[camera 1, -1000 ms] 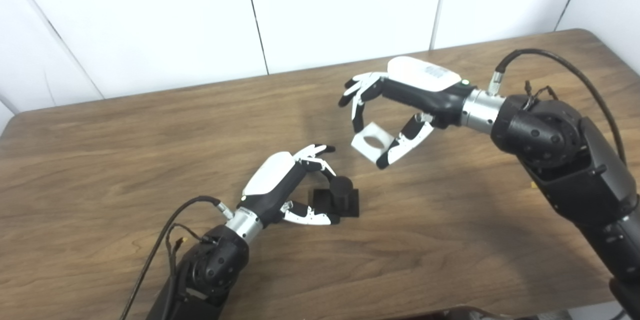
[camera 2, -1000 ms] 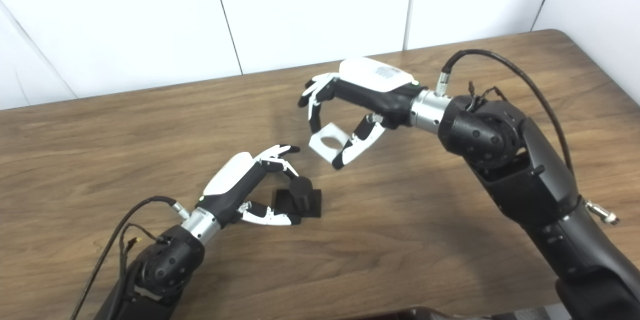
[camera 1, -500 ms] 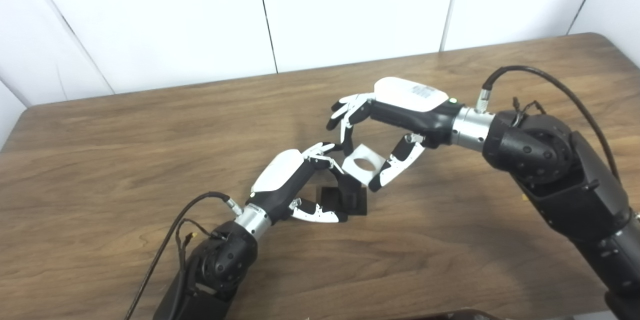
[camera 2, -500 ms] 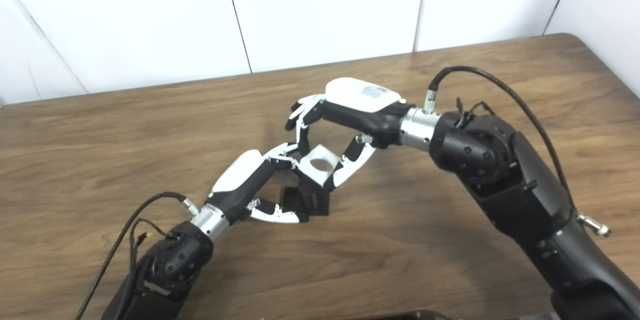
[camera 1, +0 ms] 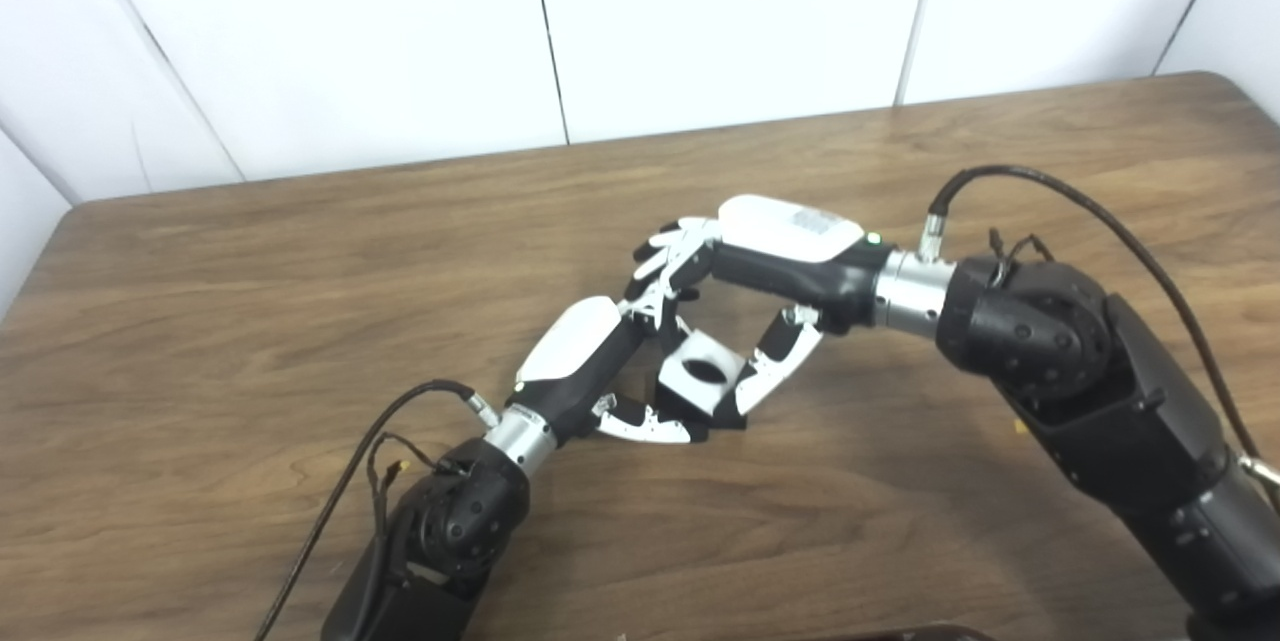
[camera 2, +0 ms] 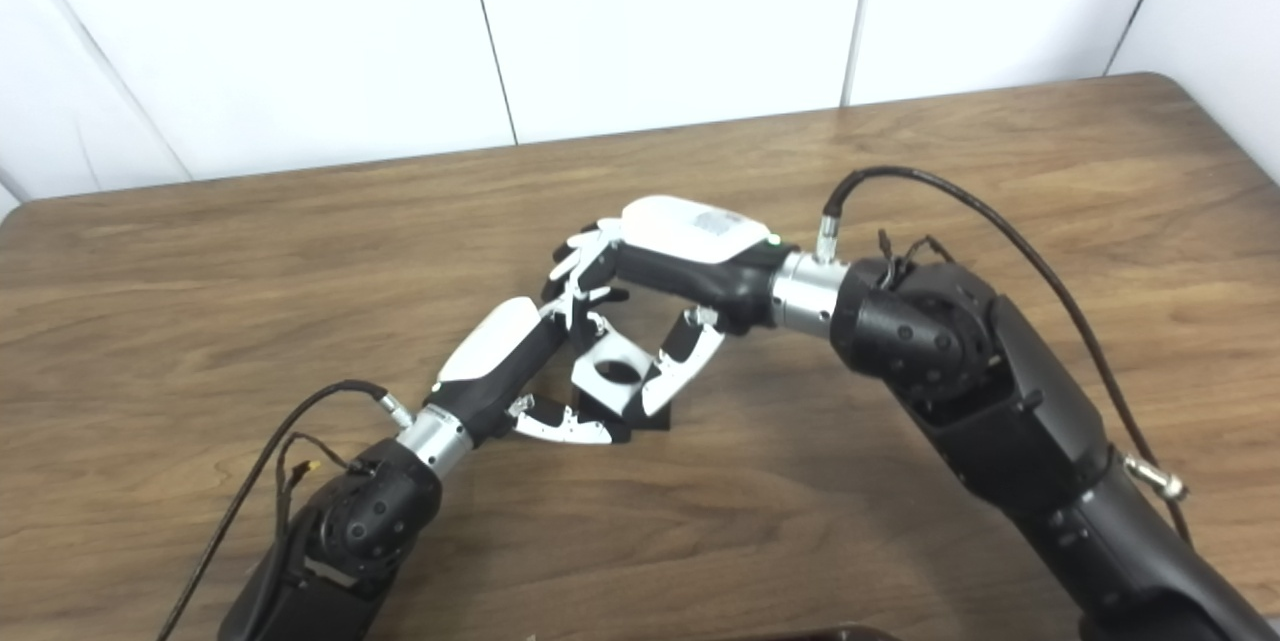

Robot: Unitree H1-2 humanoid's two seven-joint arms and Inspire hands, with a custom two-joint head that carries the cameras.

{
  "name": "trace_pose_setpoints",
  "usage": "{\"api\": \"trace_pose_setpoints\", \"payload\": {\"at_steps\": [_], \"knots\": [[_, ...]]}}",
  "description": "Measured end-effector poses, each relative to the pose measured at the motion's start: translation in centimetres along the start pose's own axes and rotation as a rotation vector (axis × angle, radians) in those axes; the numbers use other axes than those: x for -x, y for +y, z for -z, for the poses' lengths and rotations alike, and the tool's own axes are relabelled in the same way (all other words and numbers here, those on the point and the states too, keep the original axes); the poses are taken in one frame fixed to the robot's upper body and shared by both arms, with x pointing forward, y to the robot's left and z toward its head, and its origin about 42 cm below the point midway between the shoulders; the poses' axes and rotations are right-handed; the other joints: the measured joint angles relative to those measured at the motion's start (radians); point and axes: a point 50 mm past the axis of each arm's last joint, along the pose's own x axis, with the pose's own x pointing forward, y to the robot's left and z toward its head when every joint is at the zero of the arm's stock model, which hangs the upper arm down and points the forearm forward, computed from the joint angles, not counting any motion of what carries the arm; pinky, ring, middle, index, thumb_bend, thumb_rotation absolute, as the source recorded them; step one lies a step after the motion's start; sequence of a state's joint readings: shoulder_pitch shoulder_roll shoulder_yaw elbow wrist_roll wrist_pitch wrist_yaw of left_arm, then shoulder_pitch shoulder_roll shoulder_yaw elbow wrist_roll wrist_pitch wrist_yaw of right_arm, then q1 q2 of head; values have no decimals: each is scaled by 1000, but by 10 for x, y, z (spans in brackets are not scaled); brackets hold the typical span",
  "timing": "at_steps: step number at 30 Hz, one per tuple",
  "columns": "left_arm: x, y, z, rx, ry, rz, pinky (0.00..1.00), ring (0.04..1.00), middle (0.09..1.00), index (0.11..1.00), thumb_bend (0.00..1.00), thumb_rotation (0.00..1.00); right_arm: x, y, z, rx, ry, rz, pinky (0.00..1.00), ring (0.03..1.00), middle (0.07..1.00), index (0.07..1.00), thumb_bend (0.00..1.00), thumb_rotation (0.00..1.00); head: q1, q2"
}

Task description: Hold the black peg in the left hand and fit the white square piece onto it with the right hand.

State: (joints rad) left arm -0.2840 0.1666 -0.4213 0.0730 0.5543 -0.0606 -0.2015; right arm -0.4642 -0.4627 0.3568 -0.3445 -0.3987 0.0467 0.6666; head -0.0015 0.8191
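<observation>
My left hand [camera 1: 600, 361] is curled around the black peg's base [camera 1: 690, 418] on the table; most of the peg is hidden by the fingers and the white piece. My right hand [camera 1: 740, 281] pinches the white square piece [camera 1: 700, 376] between fingers and thumb, directly over the peg. The piece sits low, with the dark peg top showing through its round hole [camera 2: 621, 372]. The fingers of the two hands overlap above the piece. How far down the peg the piece sits cannot be told.
The brown wooden table [camera 1: 250, 281] stretches around both arms, with white wall panels behind its far edge. A black cable [camera 1: 1060, 196] loops over the right forearm and another [camera 1: 340, 481] trails from the left wrist.
The right hand has carried the white piece down and to the left, from beside the peg to over it. The left hand stays on the peg. The camera has shifted a little.
</observation>
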Motion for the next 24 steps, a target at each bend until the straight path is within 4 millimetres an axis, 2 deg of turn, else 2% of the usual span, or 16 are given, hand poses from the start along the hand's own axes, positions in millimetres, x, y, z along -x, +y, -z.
{"api": "trace_pose_setpoints", "payload": {"at_steps": [17, 24], "knots": [[0, 0, -1, 0, 3, -3, 879, 962, 919, 494, 519, 83, -4, 5, 5, -17, 14, -11, 976, 920, 810, 480, 517, 140, -2, 5], [0, 0, 0, -1, 3, -3, 871, 962, 923, 495, 518, 83, -5, 2, 7, -15, 18, -7, 948, 921, 810, 480, 519, 139, -11, 5]]}}
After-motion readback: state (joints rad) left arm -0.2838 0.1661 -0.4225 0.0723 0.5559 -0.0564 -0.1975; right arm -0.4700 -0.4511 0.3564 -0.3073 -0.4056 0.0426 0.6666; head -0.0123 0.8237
